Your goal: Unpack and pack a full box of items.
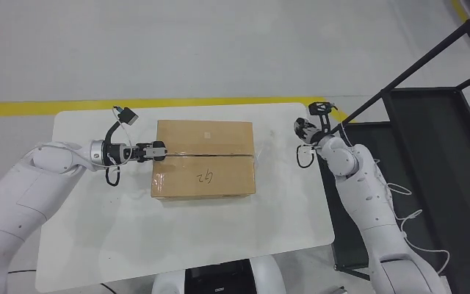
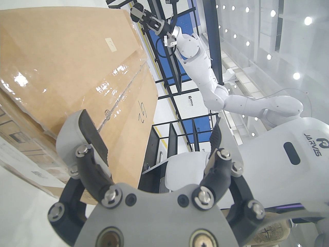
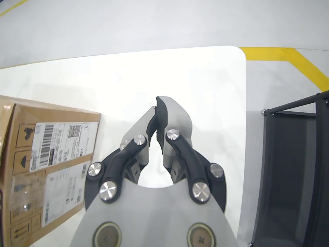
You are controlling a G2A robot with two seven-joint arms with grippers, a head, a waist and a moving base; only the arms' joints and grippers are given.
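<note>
white table (image 1: 88, 242), grey floor (image 1: 220, 44), taped box (image 1: 203, 140) centred. left pincer (image 1: 164, 151) open at box's seam end; right pincer (image 3: 158, 106) closed, empty.

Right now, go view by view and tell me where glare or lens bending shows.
Left wrist view: glints on the tape along the box seam, and bright ceiling lights. Right wrist view: the table glares white, its far edge bowed. Top view: even light.
</note>
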